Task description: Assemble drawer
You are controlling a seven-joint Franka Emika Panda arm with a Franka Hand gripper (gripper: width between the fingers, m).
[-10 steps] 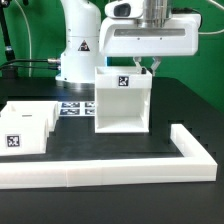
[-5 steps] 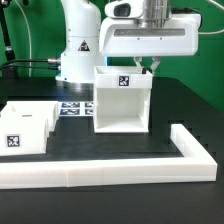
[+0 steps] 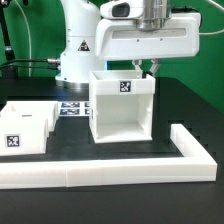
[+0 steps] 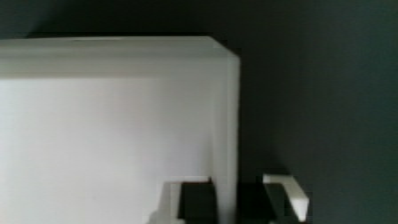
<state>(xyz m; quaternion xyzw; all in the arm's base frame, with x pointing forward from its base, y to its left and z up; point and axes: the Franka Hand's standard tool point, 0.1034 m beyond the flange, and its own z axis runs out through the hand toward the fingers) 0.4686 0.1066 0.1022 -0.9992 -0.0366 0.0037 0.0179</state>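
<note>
Housing [image 3: 120, 110] at counter [image 3: 185, 100] centre, jaws clamped on its right wall, fingertips [image 4: 192, 203] partly hidden, tray [image 3: 22, 135] cropped at exterior view's left.

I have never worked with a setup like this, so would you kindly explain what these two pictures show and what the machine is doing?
The machine is a single white robot arm with a two-finger gripper, and it is putting a drawer together.

The exterior view comes from a camera standing off the arm and takes in the whole scene. The wrist view comes from a camera on the arm's wrist and looks down past the fingers.

On the black table stands the drawer housing, a tall white open box with a square tag. Toward the exterior view's left are the smaller drawer parts, also tagged. Behind them lies the flat marker board. A low white border wall fences the front and one side.

The fingers straddle one wall of the housing at its top edge. They are clamped on it.
</note>
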